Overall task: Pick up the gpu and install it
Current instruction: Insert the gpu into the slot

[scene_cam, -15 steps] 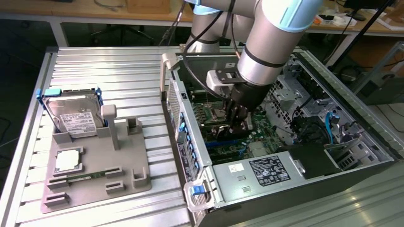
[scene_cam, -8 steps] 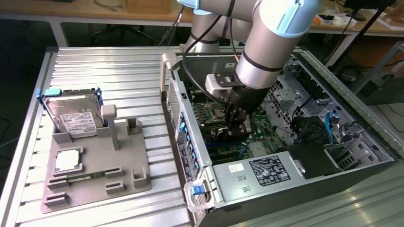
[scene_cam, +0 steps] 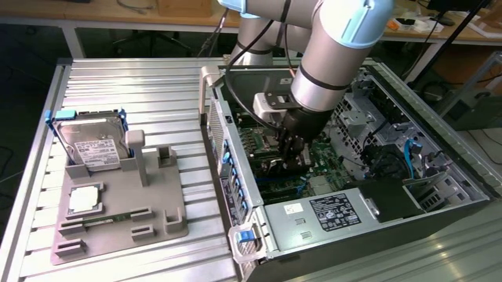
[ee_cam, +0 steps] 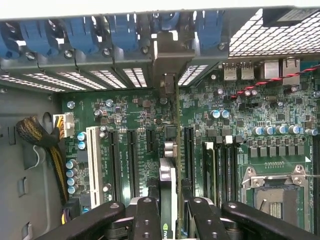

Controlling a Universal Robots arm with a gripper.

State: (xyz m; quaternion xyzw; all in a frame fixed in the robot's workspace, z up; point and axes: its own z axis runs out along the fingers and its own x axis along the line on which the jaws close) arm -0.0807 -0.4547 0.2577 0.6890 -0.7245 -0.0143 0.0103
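Claw [ee_cam: 168, 212] fingers gripped the gpu [ee_cam: 168, 165] edge-on above the motherboard [ee_cam: 125, 120], so it needed to stay upright and aligned with its slot.

The gpu, a thin green circuit board with a black cooler block and a silver metal end bracket [ee_cam: 168, 192], stands on edge between the fingers of the pincer [ee_cam: 169, 210], clamped from both flat sides. It runs straight ahead of the pincer over the motherboard's slots, its bracket end [ee_cam: 165, 55] reaching the case's rear wall. Whether it is fully seated is hard to tell.
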